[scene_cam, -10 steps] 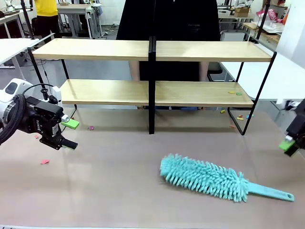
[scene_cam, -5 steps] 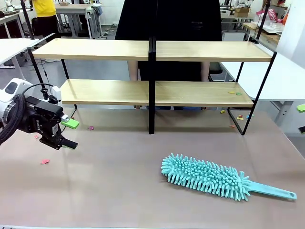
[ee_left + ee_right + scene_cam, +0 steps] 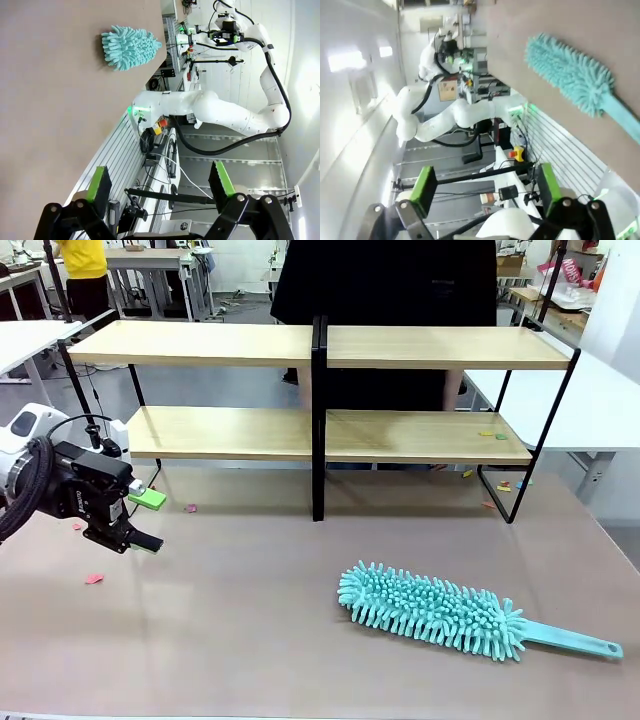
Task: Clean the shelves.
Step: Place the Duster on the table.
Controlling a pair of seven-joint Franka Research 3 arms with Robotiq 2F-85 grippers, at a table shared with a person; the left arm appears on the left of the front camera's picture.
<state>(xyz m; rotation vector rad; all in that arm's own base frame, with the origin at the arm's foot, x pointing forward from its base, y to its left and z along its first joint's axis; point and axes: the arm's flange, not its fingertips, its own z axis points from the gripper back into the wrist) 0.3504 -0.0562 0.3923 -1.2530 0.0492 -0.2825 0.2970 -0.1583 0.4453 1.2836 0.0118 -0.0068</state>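
In the front view, the shelves [image 3: 320, 390] stand at the far half of the brown table [image 3: 250, 640], two light wooden boards on a thin black frame with a black centre post; a person in dark clothes [image 3: 385, 280] stands just behind them. Small coloured scraps [image 3: 492, 434] lie on the right end of the lower board, and more lie on the table near the rack's right leg and at the left. A teal duster [image 3: 440, 612] lies flat on the table in front of the rack's right half, handle pointing right. The left gripper [image 3: 146, 521] hovers low at the table's left edge, its green-padded fingers spread apart and holding nothing; white lettering on its black body is too small to read. In the left wrist view, the left gripper's two fingers rise well apart, nothing between them, with the duster's fluffy head beyond on the table. In the right wrist view, the right gripper [image 3: 484, 189] has its jaws wide and holds nothing, and the duster lies on the table at the upper right. No writing here is readable.
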